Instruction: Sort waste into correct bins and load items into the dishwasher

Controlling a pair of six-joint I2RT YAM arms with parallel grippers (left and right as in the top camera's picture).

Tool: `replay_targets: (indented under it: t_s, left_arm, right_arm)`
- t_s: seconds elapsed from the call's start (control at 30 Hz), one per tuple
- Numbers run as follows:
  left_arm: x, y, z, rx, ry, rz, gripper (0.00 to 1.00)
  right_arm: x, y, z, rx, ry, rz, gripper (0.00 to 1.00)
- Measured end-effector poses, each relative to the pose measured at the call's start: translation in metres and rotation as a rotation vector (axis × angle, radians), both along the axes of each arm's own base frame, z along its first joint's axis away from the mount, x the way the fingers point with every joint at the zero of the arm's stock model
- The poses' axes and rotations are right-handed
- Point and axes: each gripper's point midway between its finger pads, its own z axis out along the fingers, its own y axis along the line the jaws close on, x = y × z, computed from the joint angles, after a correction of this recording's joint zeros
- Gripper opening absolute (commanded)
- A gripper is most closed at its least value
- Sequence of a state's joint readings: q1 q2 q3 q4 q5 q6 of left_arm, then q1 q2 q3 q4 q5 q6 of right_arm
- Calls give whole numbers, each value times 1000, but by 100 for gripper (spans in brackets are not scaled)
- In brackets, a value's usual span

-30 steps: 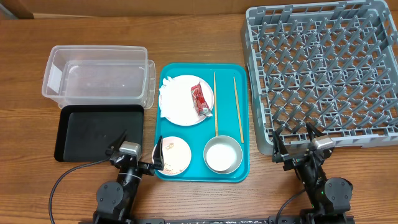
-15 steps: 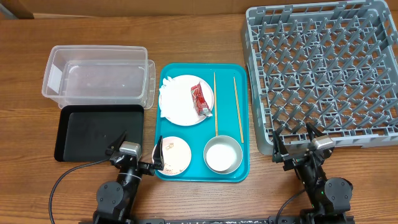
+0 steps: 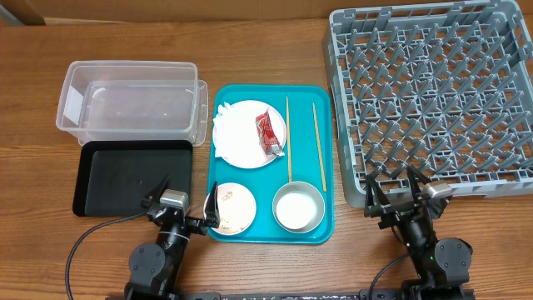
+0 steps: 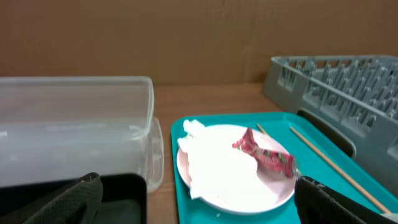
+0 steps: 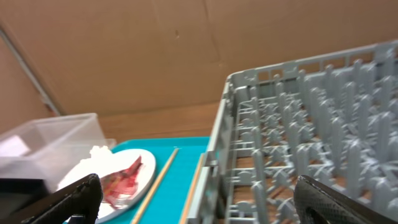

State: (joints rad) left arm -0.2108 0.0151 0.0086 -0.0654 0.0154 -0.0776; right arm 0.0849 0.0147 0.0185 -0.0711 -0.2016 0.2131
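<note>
table: you've got a wooden table (image 3: 266, 33), grain running side to side
left, far end: clear tub (image 3: 133, 107) straight on the wood
left, near end: black tray (image 3: 133, 179) just in front of the tub; edges about touching
middle: teal tray (image 3: 304, 142) just beside both
right: grey dish rack (image 3: 433, 100), hard up by the teal tray
</note>
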Motion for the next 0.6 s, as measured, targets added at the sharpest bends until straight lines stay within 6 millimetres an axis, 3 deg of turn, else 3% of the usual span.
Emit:
replay_targets:
  t_s: [0.13, 0.23, 0.27, 0.43, 0.5, 0.6]
  left_arm:
    - [-1, -5, 13, -32, -47, -30, 100]
    - [-4, -15, 25, -97, -81, -88, 100]
    - [-6, -21, 38, -122, -124, -126, 100]
    - [-17, -36, 55, -208, -85, -230, 100]
    - [-23, -39, 64, -223, 5, -243, 100]
    - [-35, -43, 66, -223, 224, -256, 100]
  right_arm:
    - [-4, 8, -15, 43, 94, 46, 100]
    - [-13, 10, -10, 59, 159, 60, 100]
    - [-15, 10, -7, 63, 173, 62, 100]
    - [-28, 8, 39, 63, 250, 54, 100]
    - [-27, 8, 60, 58, 295, 50, 100]
    - [-22, 8, 71, 45, 445, 43, 100]
